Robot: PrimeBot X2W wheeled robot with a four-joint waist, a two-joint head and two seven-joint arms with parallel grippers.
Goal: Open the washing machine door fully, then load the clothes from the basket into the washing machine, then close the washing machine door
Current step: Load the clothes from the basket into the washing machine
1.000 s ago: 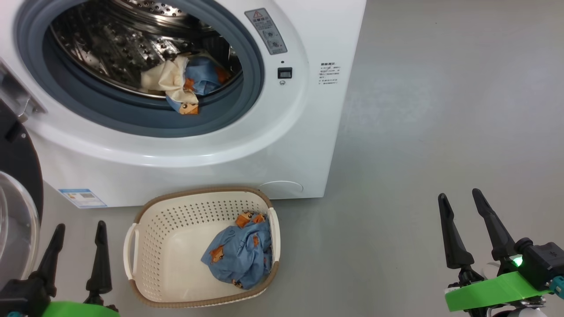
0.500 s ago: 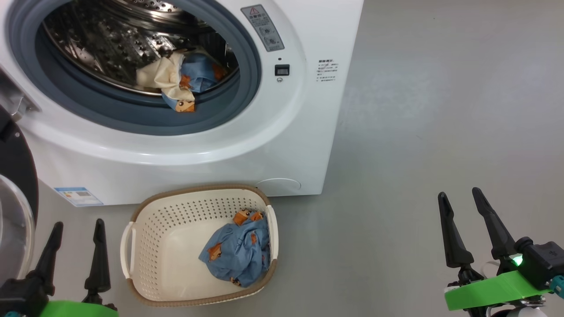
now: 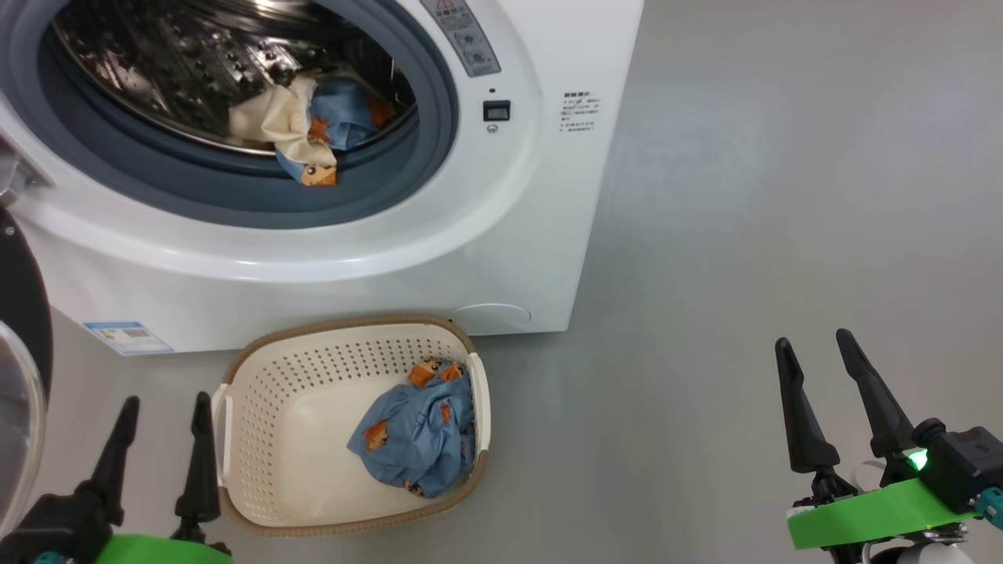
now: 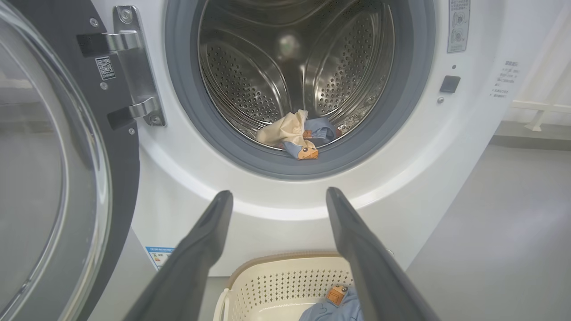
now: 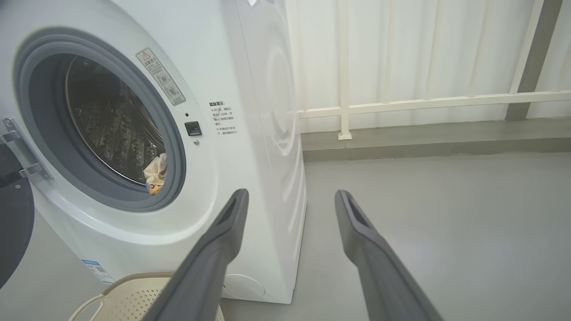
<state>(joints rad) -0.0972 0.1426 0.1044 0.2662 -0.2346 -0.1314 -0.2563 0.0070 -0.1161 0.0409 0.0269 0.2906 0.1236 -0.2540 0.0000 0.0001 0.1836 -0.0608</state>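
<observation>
The washing machine [image 3: 509,235] stands with its door [image 3: 19,329] swung open at the left, the hinge showing in the left wrist view beside the door [image 4: 53,156]. A cream garment and a light blue one [image 3: 302,125] lie at the drum's front lip, over the gasket. One light blue garment [image 3: 415,435] lies in the right half of the basket [image 3: 345,323] on the floor before the machine. My left gripper [image 3: 168,401] is open and empty beside the basket's left handle. My right gripper [image 3: 811,338] is open and empty over bare floor, well right of the basket.
Grey floor stretches to the right of the machine. In the right wrist view a white railing [image 5: 424,102] and curtain stand behind a low step. The open door's glass bowl [image 4: 26,178] bulges out close to my left gripper [image 4: 279,192].
The head camera has shifted, so machine and basket sit slightly higher and further left. My left gripper has moved a little right, closer to the basket's left handle. Both grippers stay open.
</observation>
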